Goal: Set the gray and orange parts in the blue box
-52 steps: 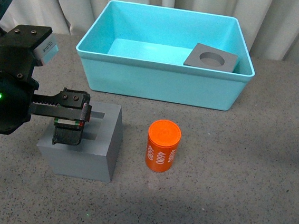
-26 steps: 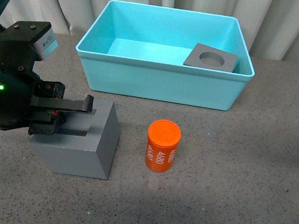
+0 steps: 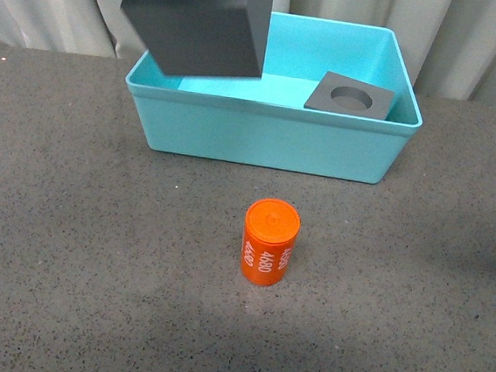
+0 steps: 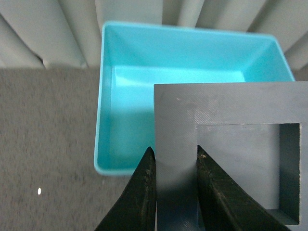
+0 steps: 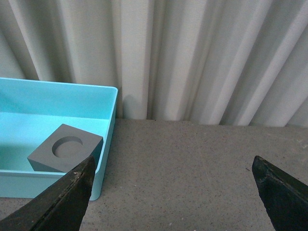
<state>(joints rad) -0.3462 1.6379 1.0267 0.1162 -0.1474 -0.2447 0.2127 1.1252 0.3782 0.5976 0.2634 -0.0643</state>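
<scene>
The gray cube with the square recess (image 3: 198, 23) hangs in the air at the upper left of the front view, tilted, over the left end of the blue box (image 3: 270, 144). Almost nothing of the arm carrying it shows here. The gray cube with the round recess (image 3: 351, 97) lies inside the box at its right end. The orange cylinder (image 3: 270, 243) stands upright on the table (image 3: 66, 248) at lower centre, well apart from the box.

In the left wrist view the left gripper (image 4: 174, 151) is clamped on one wall of the square-recess cube. One finger is on the outer face and the other is inside the recess. The cube fills the lower right of the frame. The box's open floor shows beyond it in the upper half, and the near rim sits at lower left.

In the right wrist view the right gripper (image 5: 175, 192) has its fingers spread wide at the two lower corners with nothing between them. The round-recess cube sits in the box at lower left, and a pleated curtain (image 5: 192, 57) is behind.

The step in hand looks like carrying the second cube to the box. The next move likely calls for bringing it fully over the bare floor, clear of the rim and the other cube, then lowering and letting go. After that only the cylinder is left.
</scene>
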